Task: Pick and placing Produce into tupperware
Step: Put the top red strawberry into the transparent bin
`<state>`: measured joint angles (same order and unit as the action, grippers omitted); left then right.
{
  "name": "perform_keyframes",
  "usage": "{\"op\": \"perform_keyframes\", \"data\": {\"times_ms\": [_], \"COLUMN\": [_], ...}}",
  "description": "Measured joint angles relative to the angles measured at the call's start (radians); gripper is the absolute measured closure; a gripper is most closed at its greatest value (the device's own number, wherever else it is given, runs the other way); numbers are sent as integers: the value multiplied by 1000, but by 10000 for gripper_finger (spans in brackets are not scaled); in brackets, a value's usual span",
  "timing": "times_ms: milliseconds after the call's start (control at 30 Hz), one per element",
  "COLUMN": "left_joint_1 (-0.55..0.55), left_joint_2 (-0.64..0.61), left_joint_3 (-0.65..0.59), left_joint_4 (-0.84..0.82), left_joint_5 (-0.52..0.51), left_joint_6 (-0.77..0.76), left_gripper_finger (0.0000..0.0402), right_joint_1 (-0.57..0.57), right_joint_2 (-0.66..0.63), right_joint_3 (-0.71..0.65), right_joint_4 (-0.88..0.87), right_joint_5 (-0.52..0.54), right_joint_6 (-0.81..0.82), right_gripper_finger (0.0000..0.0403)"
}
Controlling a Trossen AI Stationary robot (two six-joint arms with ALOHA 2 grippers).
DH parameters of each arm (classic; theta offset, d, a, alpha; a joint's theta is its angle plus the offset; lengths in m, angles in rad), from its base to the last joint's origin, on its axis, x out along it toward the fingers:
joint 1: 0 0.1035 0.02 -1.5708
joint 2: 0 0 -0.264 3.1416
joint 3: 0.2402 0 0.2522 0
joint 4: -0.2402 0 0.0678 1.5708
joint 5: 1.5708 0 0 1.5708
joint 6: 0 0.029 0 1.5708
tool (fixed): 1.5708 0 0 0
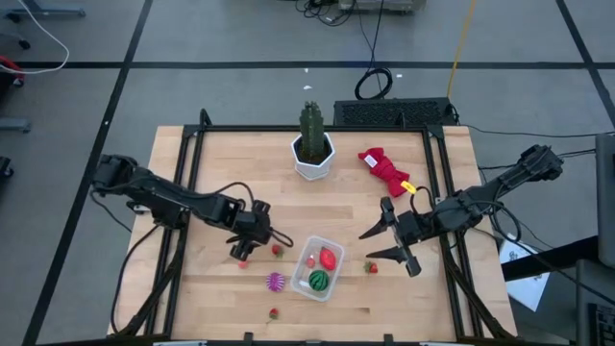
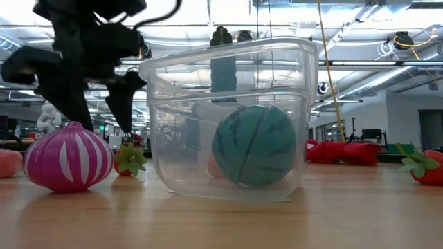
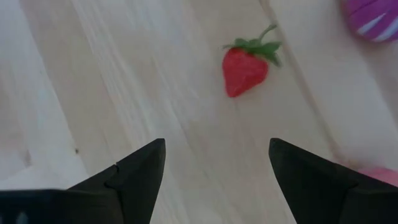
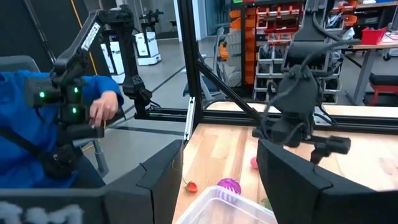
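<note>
The clear tupperware (image 1: 306, 280) stands near the table's front middle. A green striped ball (image 1: 318, 281), a red piece (image 1: 328, 258) and a pink bit (image 1: 310, 259) lie in it. On the wood to its left lie a strawberry (image 3: 244, 67), a purple striped piece (image 1: 276, 281), a pink bit (image 1: 242, 261) and a tiny red bit (image 1: 274, 312). Another strawberry (image 1: 370, 267) lies to its right. My left gripper (image 1: 250, 247) points steeply down, open, above the bare wood just left of the first strawberry. My right gripper (image 1: 366, 245) hovers open and level, to the right of the tupperware.
A green cactus in a white hexagonal pot (image 1: 312, 154) stands at the far middle. A red cloth bundle (image 1: 382, 168) lies at the far right. A black frame (image 1: 192, 154) runs along the table's sides. A person in blue (image 4: 37, 124) sits beyond the table's front side.
</note>
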<state>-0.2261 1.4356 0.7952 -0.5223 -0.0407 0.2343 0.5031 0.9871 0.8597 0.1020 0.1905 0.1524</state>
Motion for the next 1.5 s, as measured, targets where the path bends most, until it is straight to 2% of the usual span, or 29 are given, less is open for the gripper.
{"op": "perform_keyframes", "data": {"times_ms": [233,367,1033,1500], "left_joint_1": [32,44,42,44], "left_joint_2": [94,133,151,257], "left_joint_3": [0,0,0,4], "left_joint_4": [80,118,239,295], "left_joint_5": [21,83,183,197], "left_joint_6": [73,98,119,115], "left_gripper_finger": [110,110,110,110], "right_joint_1": [0,0,-1,0], "right_joint_2": [-1,-1,-1,0], "right_joint_3": [0,0,0,0], "right_joint_4": [0,0,-1,0], "right_joint_5": [0,0,0,0], "right_joint_6": [19,19,19,19], "right_gripper_finger": [206,206,206,206]}}
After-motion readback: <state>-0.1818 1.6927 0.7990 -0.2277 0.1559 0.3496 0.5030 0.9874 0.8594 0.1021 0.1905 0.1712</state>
